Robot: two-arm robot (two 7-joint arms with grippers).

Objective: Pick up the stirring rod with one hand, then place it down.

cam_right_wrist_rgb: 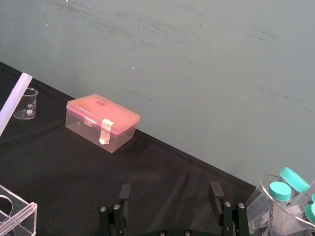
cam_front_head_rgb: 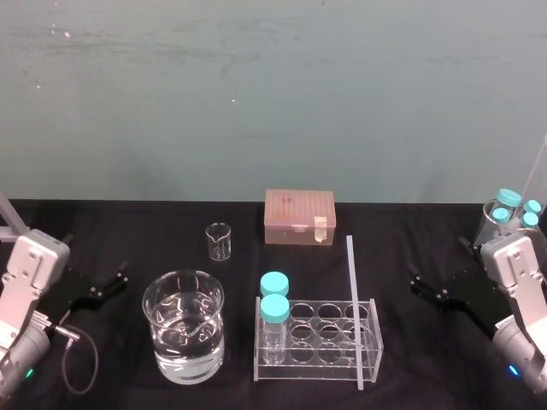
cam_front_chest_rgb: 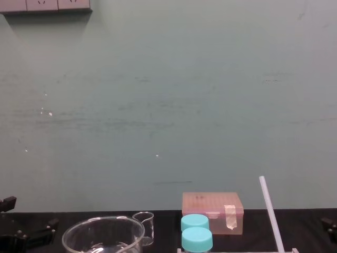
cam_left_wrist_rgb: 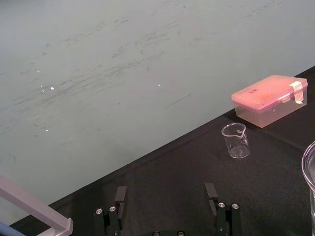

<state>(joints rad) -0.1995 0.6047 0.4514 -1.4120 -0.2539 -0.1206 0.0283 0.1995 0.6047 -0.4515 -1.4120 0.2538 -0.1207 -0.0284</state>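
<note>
Stirring rod (cam_front_head_rgb: 355, 316) is leaning across the right part of the clear rack (cam_front_head_rgb: 312, 366) on my worktop (cam_front_head_rgb: 128, 231). I've got the left claw (cam_front_head_rgb: 113, 282) and right claw (cam_front_head_rgb: 423, 286) well off to either side, both spread open and empty.

Four views, common pink box (cam_front_head_rgb: 298, 218)

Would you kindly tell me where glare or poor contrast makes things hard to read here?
Head view: bright ripple highlights on the large water beaker; the clear tube rack shows mainly by its edges; the stirring rod stands out pale against the black table; the left pincer and right pincer blend into it. Left wrist view: the small beaker shows by rim glints.
</note>
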